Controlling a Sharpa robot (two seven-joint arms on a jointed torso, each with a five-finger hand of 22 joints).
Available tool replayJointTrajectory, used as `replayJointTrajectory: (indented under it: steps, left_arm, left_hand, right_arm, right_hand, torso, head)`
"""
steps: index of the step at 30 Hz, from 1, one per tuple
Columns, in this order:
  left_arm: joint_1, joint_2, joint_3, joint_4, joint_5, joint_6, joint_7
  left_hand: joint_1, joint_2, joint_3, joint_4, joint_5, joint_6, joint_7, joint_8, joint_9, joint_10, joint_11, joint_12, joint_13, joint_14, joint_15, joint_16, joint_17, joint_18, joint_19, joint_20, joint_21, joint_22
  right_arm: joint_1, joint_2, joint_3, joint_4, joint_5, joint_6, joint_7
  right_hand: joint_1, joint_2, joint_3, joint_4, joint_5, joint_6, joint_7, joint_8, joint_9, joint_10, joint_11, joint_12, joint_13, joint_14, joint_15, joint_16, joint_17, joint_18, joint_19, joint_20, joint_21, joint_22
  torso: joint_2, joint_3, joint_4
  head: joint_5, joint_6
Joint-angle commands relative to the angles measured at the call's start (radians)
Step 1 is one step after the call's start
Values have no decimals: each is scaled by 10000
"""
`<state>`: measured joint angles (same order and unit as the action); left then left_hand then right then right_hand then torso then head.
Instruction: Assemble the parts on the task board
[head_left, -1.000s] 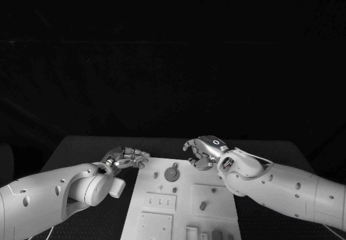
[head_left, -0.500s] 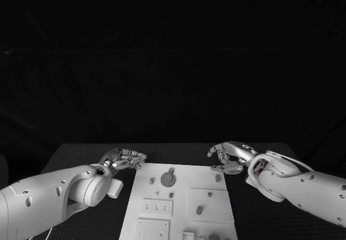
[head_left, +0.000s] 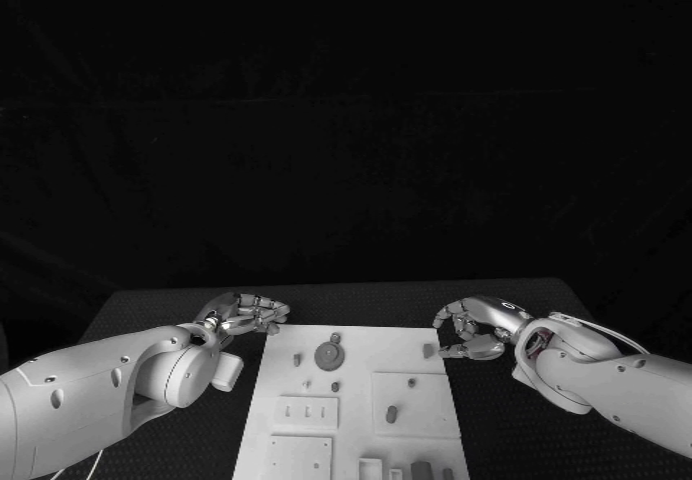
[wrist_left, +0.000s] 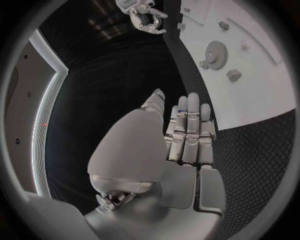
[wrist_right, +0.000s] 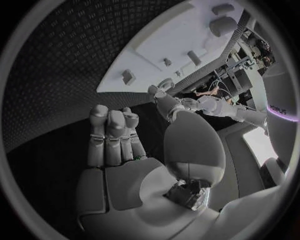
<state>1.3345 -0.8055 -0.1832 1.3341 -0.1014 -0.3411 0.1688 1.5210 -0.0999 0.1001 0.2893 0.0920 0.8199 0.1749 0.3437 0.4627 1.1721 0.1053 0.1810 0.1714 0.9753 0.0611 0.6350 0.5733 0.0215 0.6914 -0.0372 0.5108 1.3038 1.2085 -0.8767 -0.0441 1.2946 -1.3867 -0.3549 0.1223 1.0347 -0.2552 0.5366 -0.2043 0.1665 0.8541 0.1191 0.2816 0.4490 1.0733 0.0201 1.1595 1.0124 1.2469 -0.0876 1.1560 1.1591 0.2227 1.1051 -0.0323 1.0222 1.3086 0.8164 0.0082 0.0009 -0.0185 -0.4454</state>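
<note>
Parts sit on the white task board (head_left: 353, 420), which lies in the middle of the black table (head_left: 159, 300) and runs lengthwise away from the robot. A gear-shaped part (head_left: 330, 353) rests near the board's far end, with a small peg (head_left: 299, 359) just beside it toward the left hand and another small piece (head_left: 336, 386) a little nearer the robot. A further small part (head_left: 428, 350) stands at the board's far right edge. The left hand (head_left: 245, 315) hovers at the board's far left corner, fingers curled inward around nothing. The right hand (head_left: 476, 328) hangs just off the board's far right edge, near that edge part, fingers likewise curled in with nothing between them.
</note>
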Motion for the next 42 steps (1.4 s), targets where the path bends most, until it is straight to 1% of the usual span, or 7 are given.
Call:
replayJointTrajectory:
  steps: [1, 3, 7, 25, 32, 37, 42]
  left_arm:
    - [-3, 105, 7, 20, 14, 213, 145]
    - [-4, 116, 7, 47, 14, 256, 132]
    - [-18, 110, 7, 75, 13, 280, 126]
    - [-50, -66, 11, 392, 13, 595, 279]
    - [-45, -263, 34, 670, 12, 946, 671]
    - [-44, -293, 35, 734, 11, 1181, 705]
    - [-43, -273, 36, 773, -8, 1347, 758]
  left_hand:
    - [26, 53, -51, -5, -21, 34, 25, -32, 12, 90, -12, 31, 12, -51, -5, 60, -11, -51, 23, -15, 46, -10]
    - [25, 53, -53, -5, -23, 33, 26, -33, 12, 89, -12, 30, 13, -53, -4, 59, -11, -52, 22, -14, 45, -10]
    - [19, 54, -60, -4, -27, 31, 27, -38, 13, 86, -11, 27, 13, -58, -2, 57, -13, -54, 18, -13, 43, -11]
    - [17, 93, -75, -10, -34, 40, 23, -49, 28, 96, -15, 22, 23, -88, 8, 39, -27, -57, 0, -8, 36, -18]
    - [167, 261, -79, -34, -20, 101, -8, -55, 72, 158, -46, 28, 54, -197, 56, -81, -100, -49, -54, 29, -3, -52]
    - [265, 334, -132, -21, -13, 130, -22, -74, 107, 172, -47, 3, 67, -283, 102, -297, -208, -38, -87, 76, -74, -123]
    - [474, 590, -178, -16, 5, 139, -132, -138, 163, 2, -54, -222, 13, -768, 261, -1120, -518, 12, -160, 221, -246, -290]
  right_arm:
    - [-199, 23, -3, -169, -219, 198, 125]
    - [-286, 129, -3, -324, -218, 182, 128]
    - [-460, 301, -2, -585, -217, 88, 140]
    - [-835, 946, 1, -1372, 67, -1024, 104]
    - [-843, 1096, 2, -1690, 277, -950, 254]
    - [-874, 1153, 2, -1613, 348, -1027, 317]
    - [-882, 1236, 2, -1665, 349, -1049, 319]
  right_hand:
    - [-124, 2, -125, -5, 87, 27, 132, -44, -13, -73, 4, 59, -15, -77, 3, -20, 16, 391, -85, -14, -57, 127]
    - [-131, 4, -185, -9, 127, 15, 123, -49, -16, -79, -10, 63, -21, -83, -3, -18, 17, 391, -91, -12, -62, 125]
    - [-122, 21, -227, -11, 149, -16, 115, -64, -23, -85, -19, 66, -29, -91, -11, -18, 17, 391, -93, -12, -69, 121]
    - [138, 150, -144, 65, -51, -84, 108, -96, -50, -33, -30, 123, -67, -33, -32, 24, 19, 391, 25, -51, -70, 89]
    - [261, 160, 11, 187, -206, -72, 113, -92, -61, -48, -22, 127, -100, -38, -21, 13, 8, 391, 43, -51, -100, 72]
    - [405, 208, 177, 250, -399, -25, 71, -67, -62, -64, -60, 133, -123, -50, -55, 8, 4, 391, 37, -42, -117, 72]
    - [567, 214, 391, 327, -628, 16, 53, -46, -69, -43, -80, 157, -146, -30, -75, 20, 1, 391, 60, -40, -111, 83]
  torso:
    - [1, -22, 32]
    - [4, -39, 69]
    - [17, -9, 50]
    - [5, -66, 65]
    - [0, -70, 47]
    - [-10, -57, 53]
    - [-2, -68, 72]
  head:
    - [-201, -88]
    - [-244, -120]
    - [-233, -163]
    - [-246, -369]
    - [-292, -391]
    - [-279, -435]
    - [-300, -395]
